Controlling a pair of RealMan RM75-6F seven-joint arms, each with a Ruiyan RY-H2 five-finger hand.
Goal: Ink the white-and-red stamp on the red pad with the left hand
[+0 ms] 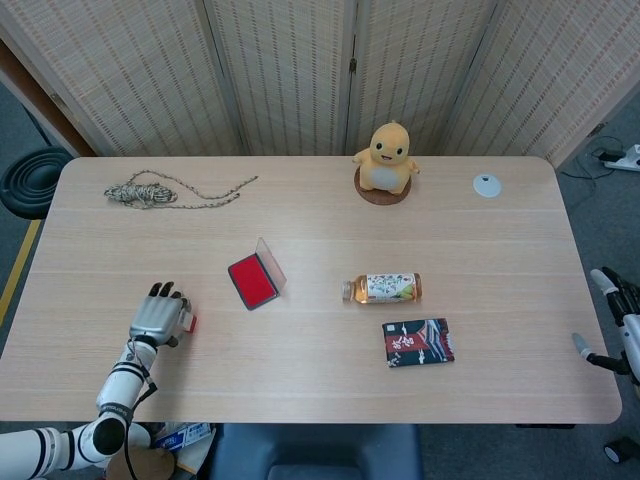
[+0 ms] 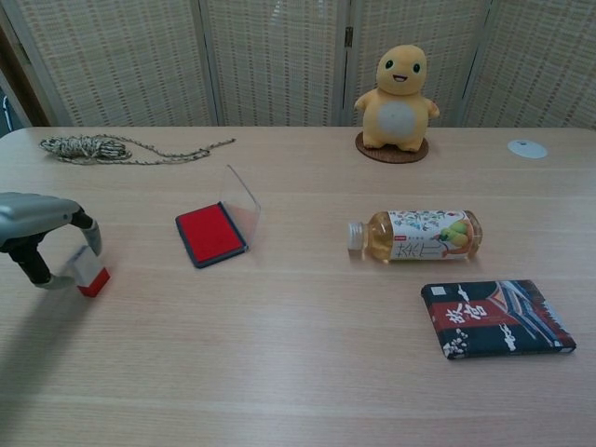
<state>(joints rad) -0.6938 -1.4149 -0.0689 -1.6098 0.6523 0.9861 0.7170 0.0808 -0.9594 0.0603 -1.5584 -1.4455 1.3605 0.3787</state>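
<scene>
- Stamp [image 2: 90, 272]: a small block, white above and red at the base, tilted on the table [image 1: 300, 370] near the left edge, at about 8 o'clock from the pad [image 2: 210, 234].
- Left hand [image 2: 42, 237]: curled around the stamp, one finger over its top and the thumb low at its near side; the fingers are narrow and appear to touch the white body, though a firm hold cannot be told. In the head view the hand [image 1: 158, 317] covers most of the stamp [image 1: 189, 321].
- Pad: red ink face in a dark frame, clear lid [image 2: 242, 200] raised at its right side; well apart from the stamp, with bare tabletop between them.
- Right hand [image 1: 615, 320]: off the table's right edge, at 3 o'clock, fingers apart and holding nothing.
- Rope [image 1: 150, 192]: coiled at 11 o'clock, near the far edge.
- Plush [image 1: 386, 157]: on a round mat at 12 o'clock.
- Bottle [image 1: 382, 288]: lying on its side at 3 o'clock from the pad.
- Packet [image 1: 418, 342]: flat, just at 5 o'clock of the bottle.
- Disc [image 1: 487, 185]: white, near the far right corner.
</scene>
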